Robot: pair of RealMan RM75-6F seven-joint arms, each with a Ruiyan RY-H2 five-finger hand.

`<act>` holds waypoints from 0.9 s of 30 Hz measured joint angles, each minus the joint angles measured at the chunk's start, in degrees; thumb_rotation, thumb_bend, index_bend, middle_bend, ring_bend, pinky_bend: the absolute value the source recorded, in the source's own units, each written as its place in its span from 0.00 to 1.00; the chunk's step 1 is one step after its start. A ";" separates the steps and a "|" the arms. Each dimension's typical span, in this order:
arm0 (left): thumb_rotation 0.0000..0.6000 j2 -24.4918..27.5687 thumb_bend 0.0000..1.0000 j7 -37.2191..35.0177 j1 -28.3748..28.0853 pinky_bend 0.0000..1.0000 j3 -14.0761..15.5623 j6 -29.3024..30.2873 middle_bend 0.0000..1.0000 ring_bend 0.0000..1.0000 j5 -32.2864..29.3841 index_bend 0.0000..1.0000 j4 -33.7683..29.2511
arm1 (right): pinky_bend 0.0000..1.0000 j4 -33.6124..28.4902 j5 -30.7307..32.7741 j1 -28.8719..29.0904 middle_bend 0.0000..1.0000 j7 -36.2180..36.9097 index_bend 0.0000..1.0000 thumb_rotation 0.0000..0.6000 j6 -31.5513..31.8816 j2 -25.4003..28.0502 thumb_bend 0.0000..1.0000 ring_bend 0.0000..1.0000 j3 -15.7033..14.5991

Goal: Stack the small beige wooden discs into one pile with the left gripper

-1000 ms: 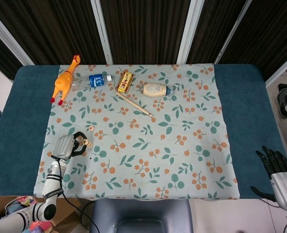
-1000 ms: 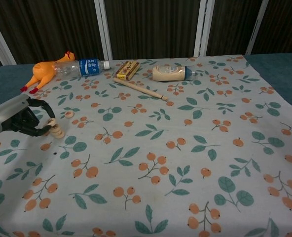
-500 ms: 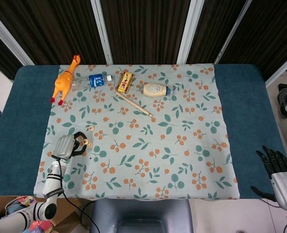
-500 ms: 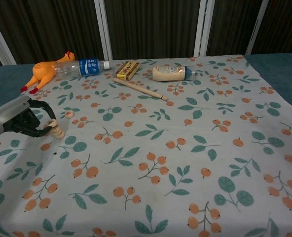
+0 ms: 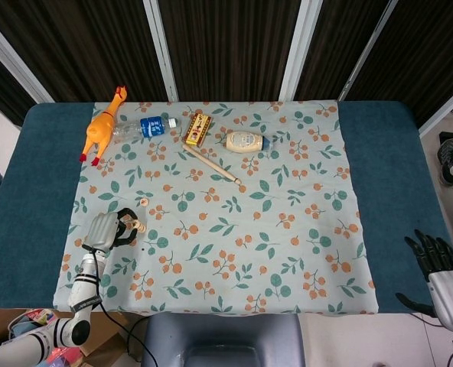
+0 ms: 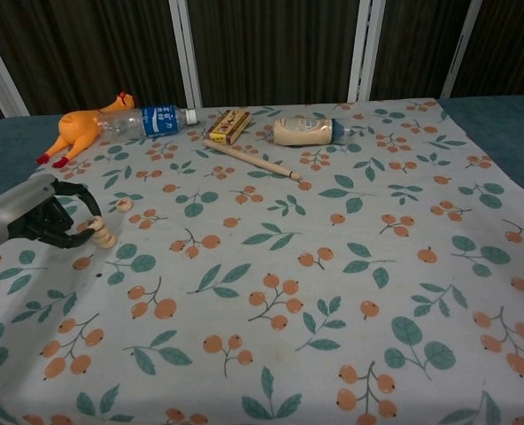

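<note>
My left hand (image 5: 104, 229) (image 6: 34, 216) lies at the cloth's left edge, its fingers curled round in a loop. Its fingertips pinch a small beige wooden disc (image 6: 97, 227) that sits right on a short pile of discs (image 6: 107, 239) (image 5: 137, 226). The pinched disc rests on the pile. One more beige disc (image 6: 125, 205) (image 5: 143, 202) lies alone on the cloth just beyond the pile. My right hand (image 5: 431, 256) hangs off the table's near right corner with its dark fingers spread and nothing in them; the chest view does not show it.
Along the far side of the floral cloth (image 5: 234, 252) lie a rubber chicken (image 5: 100, 130), a water bottle (image 5: 146, 127), a yellow box (image 5: 198, 128), a beige squeeze bottle (image 5: 246, 141) and a wooden stick (image 5: 211, 163).
The left hand has barely moved, keeping the pinched disc on the pile. The right hand has stayed still.
</note>
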 measured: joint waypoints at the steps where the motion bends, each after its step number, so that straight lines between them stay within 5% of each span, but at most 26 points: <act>1: 1.00 -0.03 0.39 -0.01 0.00 1.00 0.01 -0.02 1.00 1.00 0.00 0.47 0.06 | 0.00 0.01 -0.01 -0.01 0.00 0.03 0.00 1.00 0.04 -0.01 0.16 0.00 0.01; 20: 1.00 0.97 0.39 0.05 0.23 1.00 0.24 1.36 1.00 1.00 1.46 0.39 -2.01 | 0.00 0.02 0.07 0.05 0.00 -0.11 0.00 1.00 -0.10 -0.04 0.16 0.00 0.05; 27: 1.00 2.36 0.39 -1.43 -0.19 1.00 -1.72 2.27 1.00 1.00 1.54 0.39 -3.72 | 0.00 0.12 0.11 -0.05 0.00 0.49 0.00 1.00 0.20 0.09 0.16 0.00 0.12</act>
